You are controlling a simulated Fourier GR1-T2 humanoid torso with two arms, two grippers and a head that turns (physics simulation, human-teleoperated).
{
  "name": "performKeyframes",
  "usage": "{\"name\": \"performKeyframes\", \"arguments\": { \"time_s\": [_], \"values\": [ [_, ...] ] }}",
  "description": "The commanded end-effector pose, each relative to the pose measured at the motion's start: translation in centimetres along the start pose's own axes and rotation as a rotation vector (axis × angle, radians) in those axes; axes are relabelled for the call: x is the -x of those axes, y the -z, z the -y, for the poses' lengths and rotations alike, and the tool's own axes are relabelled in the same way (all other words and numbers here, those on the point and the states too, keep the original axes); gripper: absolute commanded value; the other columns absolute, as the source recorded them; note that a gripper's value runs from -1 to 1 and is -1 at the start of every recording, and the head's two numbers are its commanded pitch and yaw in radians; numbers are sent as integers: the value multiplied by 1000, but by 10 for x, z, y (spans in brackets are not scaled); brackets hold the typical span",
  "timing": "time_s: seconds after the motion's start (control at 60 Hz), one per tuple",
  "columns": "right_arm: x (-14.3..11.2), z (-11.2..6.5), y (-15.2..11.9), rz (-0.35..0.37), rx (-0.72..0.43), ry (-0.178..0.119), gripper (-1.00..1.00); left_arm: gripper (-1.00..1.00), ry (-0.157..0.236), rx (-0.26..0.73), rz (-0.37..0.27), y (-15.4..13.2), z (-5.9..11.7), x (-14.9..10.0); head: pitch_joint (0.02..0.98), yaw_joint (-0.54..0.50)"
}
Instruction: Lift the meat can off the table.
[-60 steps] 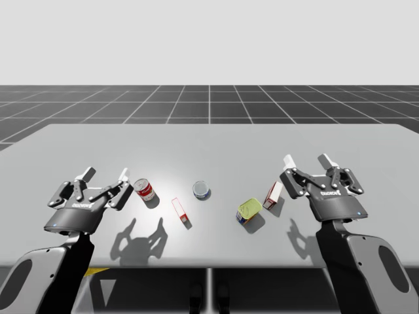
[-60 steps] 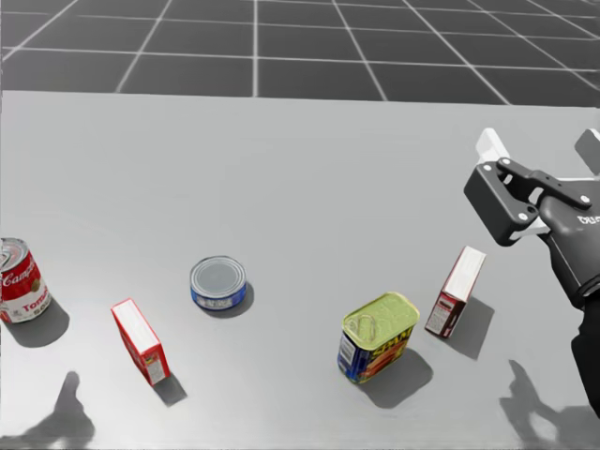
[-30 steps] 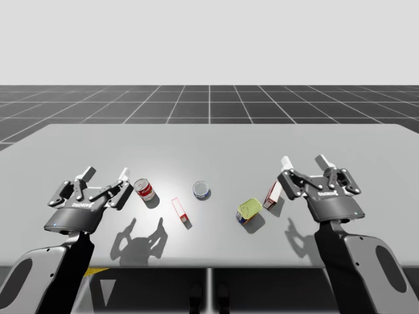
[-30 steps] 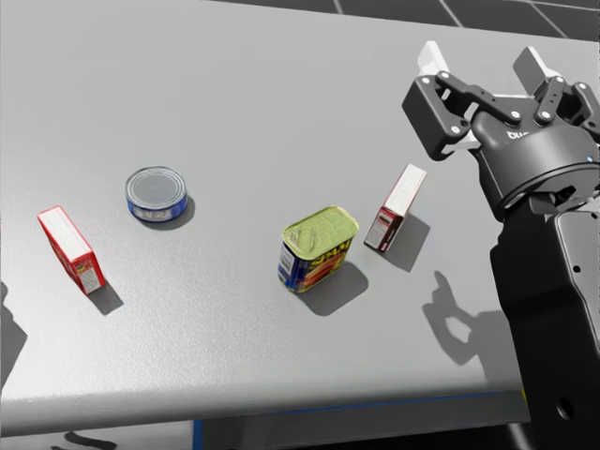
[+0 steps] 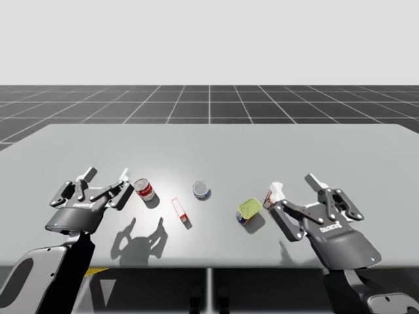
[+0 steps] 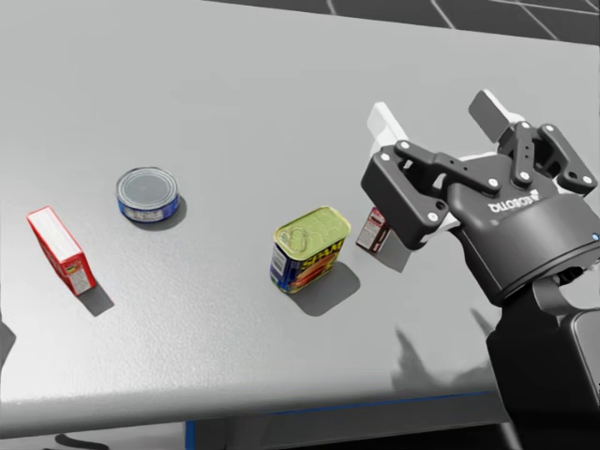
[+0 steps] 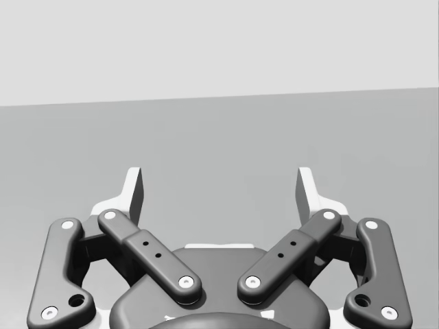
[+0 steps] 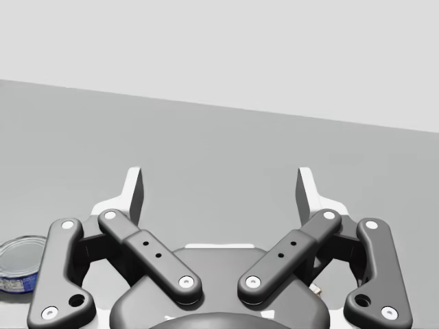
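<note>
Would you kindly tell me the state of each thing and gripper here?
Green-lidded rectangular meat can: upright, ungrasped.
Red-and-white round soup can: upright.
Flat blue round tin: lying flat.
Red-and-white box beside the tin: standing.
Red-and-white box beside the meat can: standing, partly hidden.
Left gripper: open, empty.
Right gripper: open, empty.

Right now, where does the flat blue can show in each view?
High view: flat blue can mid-table, left of the meat can.
Head view: flat blue can left of the meat can.
Right wrist view: flat blue can beside my right claw.
Shared landmark: my right claw.
</note>
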Motion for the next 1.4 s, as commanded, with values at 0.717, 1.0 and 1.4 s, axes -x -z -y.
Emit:
{"name": "performKeyframes", "arguments": {
  "time_s": [0.717,1.0,1.4],
  "values": [
    [87,-52,-55,-177,-199,-26,-1000,-1000,5,3,-2,0,2,2,883,-220],
    [119,-48,-28,-216,-123,-95,-1000,-1000,14,2,3,0,3,3,887,-221],
    [141,-40,2,-280,-102,-83,-1000,-1000,15,-1,5,-1,2,3,886,-220]
  ]
}}
